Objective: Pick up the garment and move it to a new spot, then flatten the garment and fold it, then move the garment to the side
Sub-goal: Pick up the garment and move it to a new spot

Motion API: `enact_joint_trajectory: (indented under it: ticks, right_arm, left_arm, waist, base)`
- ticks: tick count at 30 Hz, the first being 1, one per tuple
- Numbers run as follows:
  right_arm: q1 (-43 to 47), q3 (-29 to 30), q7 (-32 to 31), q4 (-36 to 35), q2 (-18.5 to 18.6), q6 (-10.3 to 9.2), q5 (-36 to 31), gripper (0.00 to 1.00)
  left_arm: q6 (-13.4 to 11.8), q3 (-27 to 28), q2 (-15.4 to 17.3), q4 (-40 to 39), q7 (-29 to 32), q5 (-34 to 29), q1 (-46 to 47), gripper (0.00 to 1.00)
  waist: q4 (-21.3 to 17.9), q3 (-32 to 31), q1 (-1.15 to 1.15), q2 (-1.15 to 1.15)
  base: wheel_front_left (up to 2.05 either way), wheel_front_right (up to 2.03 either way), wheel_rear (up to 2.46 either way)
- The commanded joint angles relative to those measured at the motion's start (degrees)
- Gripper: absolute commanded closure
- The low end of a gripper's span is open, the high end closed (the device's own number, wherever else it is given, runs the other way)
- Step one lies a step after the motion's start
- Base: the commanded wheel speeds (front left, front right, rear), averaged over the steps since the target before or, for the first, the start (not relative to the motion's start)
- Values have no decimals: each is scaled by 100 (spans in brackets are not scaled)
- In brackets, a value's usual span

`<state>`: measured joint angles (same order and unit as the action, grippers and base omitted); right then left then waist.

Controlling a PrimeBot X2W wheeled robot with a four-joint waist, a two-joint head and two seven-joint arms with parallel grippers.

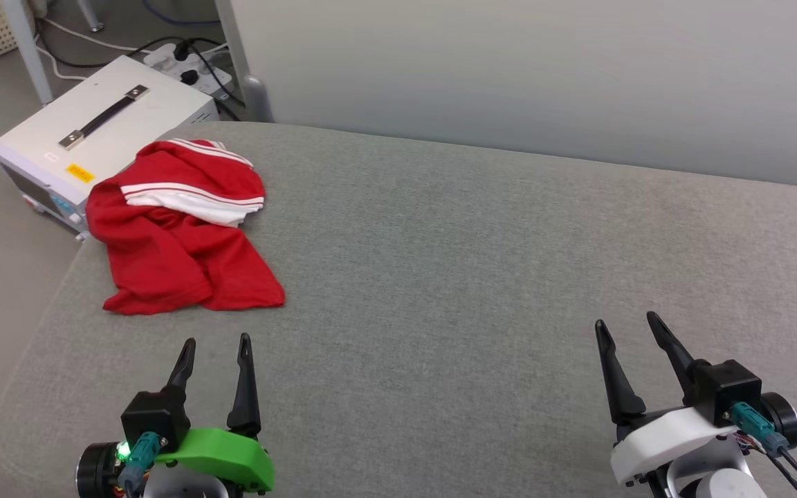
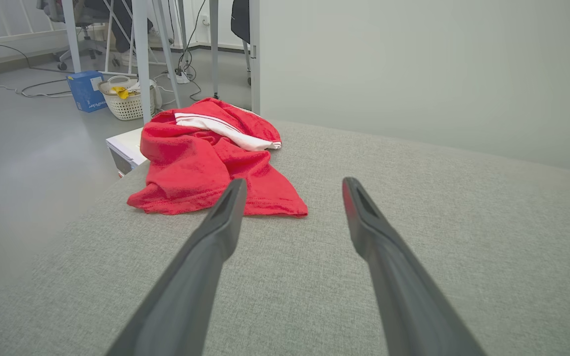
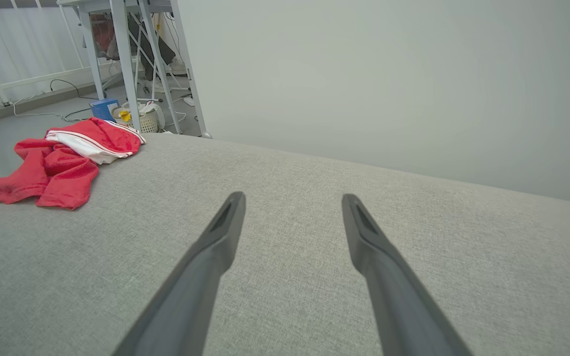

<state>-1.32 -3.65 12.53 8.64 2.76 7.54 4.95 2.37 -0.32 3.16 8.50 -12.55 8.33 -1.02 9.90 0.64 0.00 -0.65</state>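
Both pincers were raised above the near edge of the grey cloth-covered table (image 1: 474, 277). The left pincer (image 1: 217, 339) had its two dark fingers apart and held nothing. The right pincer (image 1: 625, 319) was the same: fingers apart, with nothing between them. Neither one touched the garment (image 1: 184, 235).

The job looked like it had not begun. The garment was not yet picked up, not laid flat and not folded, so every step was left to do.

The garment lay in a bumpy heap at the far left corner of the table, right by the edge. A white box (image 1: 101, 131) with a black handle sat on the floor just past it. The heap was near the left pincer and well apart from the right one. It was mostly red and all wrinkled. A white sleeve with red and white stripes was bunched on top. No numbers could be seen on it.
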Motion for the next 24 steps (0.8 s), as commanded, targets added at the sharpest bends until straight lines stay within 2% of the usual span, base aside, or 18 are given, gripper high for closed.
enact_joint_trajectory:
  ticks: [1, 16, 24]
  right_arm:
    - [-55, -25, 63, 41, 10, -5, 42, 0]
    - [-69, -209, 240, 170, 11, -5, 218, 0]
    - [-67, -212, 247, 176, 11, -5, 245, 0]
  left_arm:
    - [39, -7, -24, 6, -59, 21, 68, 0]
    - [133, -72, -28, 80, -238, 29, -6, 0]
    - [140, -102, -28, 81, -245, 0, -20, 0]
  waist:
    - [328, -48, 0, 57]
    - [1208, -71, 0, 64]
    - [1342, -75, 0, 65]
  base:
    - [0, 0, 0]
    - [0, 0, 0]
    - [0, 0, 0]
